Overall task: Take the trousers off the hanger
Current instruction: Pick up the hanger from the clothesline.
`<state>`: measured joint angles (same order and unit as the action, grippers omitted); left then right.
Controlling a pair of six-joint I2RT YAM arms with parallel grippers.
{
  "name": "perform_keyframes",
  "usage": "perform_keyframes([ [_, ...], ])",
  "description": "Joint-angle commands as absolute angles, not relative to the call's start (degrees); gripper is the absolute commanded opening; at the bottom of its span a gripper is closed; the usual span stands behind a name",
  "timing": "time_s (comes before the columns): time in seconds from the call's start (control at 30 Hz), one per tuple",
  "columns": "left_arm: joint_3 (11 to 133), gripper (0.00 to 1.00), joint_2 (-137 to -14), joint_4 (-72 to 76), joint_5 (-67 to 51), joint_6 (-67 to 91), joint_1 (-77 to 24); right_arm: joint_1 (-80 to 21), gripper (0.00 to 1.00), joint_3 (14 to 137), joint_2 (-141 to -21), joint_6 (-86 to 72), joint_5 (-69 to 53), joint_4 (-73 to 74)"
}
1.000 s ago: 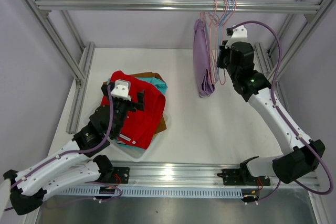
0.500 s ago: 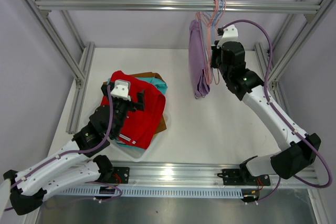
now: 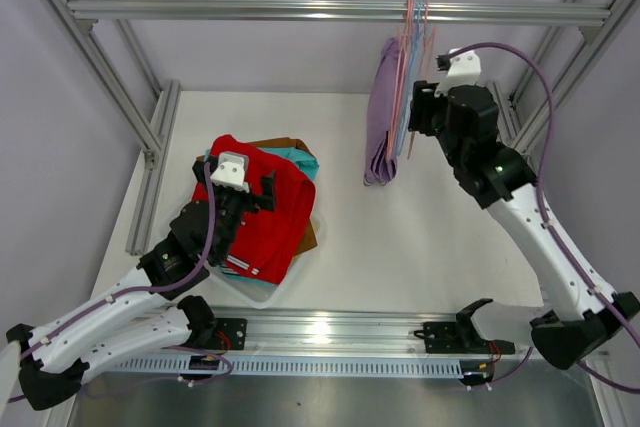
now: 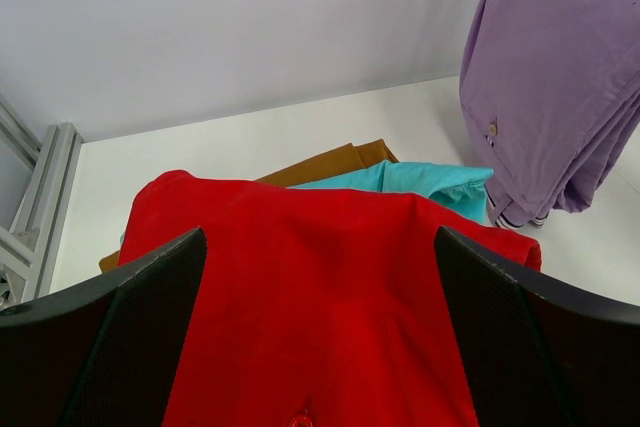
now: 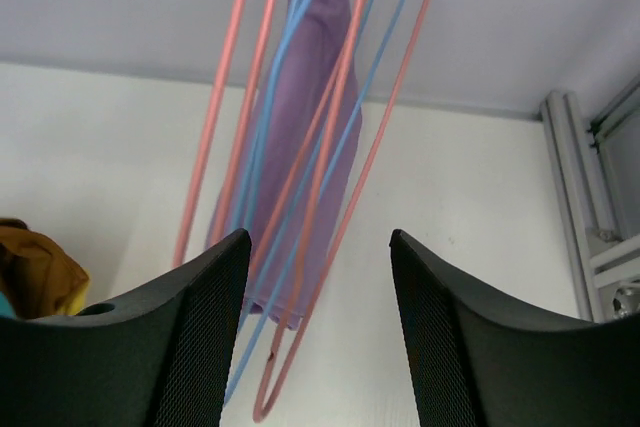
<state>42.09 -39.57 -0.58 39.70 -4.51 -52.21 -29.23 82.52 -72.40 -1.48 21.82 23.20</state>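
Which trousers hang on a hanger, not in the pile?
The lilac trousers, draped on a hanger from the top rail; the red trousers, teal trousers and brown trousers lie stacked on the table.

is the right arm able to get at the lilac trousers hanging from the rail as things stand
Probably not cleanly. The right arm has its open jaws facing the lilac trousers, but empty pink and blue hangers hang between them, so it would likely catch those wires first.

A white table [image 3: 420, 237] is shown from above. Folded trousers are stacked on its left half: a red pair [image 3: 265, 222] on top, a teal pair [image 3: 302, 160] and a brown pair [image 3: 280, 143] partly covered beneath.
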Motion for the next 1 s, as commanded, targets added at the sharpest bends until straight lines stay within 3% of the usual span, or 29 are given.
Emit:
perform_keyframes([
  [0.0, 44.39, 0.99, -39.11, 0.44, 38.50, -3.61, -51.77, -29.79, 0.63, 88.05, -67.07, -1.93, 22.59, 23.38],
  [0.37, 44.38, 0.99, -39.29, 0.44, 38.58, -3.69, -51.77, -35.59, 0.57, 93.69, -67.93, -3.60, 20.04, 24.79],
  [0.97, 44.38, 0.99, -38.76, 0.44, 38.85, -3.87, -51.77, -39.64, 0.57, 98.88, -77.69, -5.10, 21.36, 26.19],
])
